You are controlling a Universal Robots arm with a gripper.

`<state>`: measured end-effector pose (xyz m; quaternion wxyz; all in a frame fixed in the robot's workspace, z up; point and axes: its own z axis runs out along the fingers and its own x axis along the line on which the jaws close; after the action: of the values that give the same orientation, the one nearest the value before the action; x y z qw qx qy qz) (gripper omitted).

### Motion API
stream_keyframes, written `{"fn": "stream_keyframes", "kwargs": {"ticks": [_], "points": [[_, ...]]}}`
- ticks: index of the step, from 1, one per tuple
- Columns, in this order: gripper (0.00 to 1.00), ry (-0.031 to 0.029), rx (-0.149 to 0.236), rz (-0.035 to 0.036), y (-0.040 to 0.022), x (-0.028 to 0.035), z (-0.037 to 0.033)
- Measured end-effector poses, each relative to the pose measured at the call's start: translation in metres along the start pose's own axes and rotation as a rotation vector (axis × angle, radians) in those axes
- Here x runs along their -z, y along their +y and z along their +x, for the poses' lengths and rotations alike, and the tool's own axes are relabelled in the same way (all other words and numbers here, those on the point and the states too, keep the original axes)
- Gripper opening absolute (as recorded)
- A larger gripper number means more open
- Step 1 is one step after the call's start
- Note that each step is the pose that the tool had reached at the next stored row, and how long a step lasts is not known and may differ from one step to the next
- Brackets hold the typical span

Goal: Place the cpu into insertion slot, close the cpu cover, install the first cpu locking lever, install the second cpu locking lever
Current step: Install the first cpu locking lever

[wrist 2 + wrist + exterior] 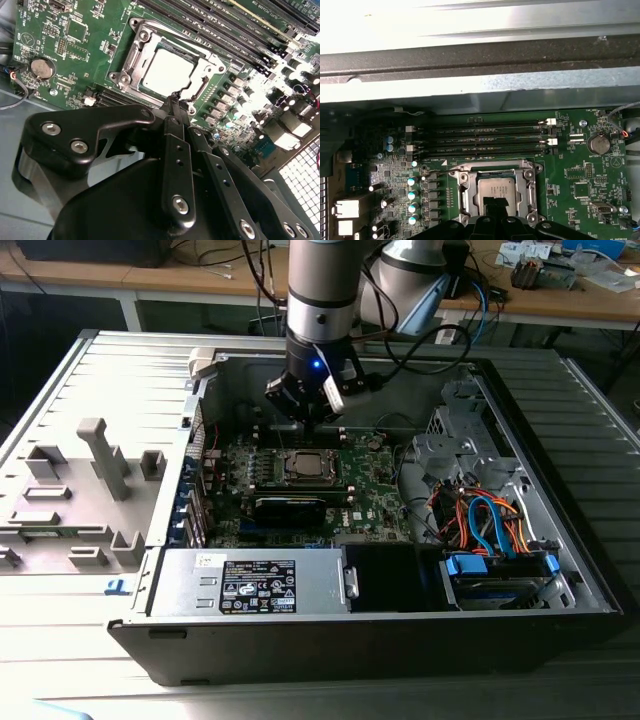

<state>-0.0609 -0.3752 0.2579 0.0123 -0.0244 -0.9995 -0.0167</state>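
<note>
In the exterior view, you see the end effector (310, 412) hanging inside the open computer case (560, 540), just at twelve o'clock of the insertion slot (303, 466) on the green motherboard (375, 495). In the second wrist view, the cpu (167, 71) lies seated in the slot with the cpu cover (210, 65) closed around it; the fingers (176, 107) are pressed together, holding nothing, tips at the cover's edge. In the first wrist view, memory slots (485, 135) run just at twelve o'clock of the socket.
</note>
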Motion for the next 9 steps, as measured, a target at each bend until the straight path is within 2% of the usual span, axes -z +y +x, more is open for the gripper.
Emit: {"fn": "stream_keyframes", "kwargs": {"ticks": [9], "points": [[0.11,0.0,0.0,-0.0001,-0.0001,-0.0001,0.0031]]}}
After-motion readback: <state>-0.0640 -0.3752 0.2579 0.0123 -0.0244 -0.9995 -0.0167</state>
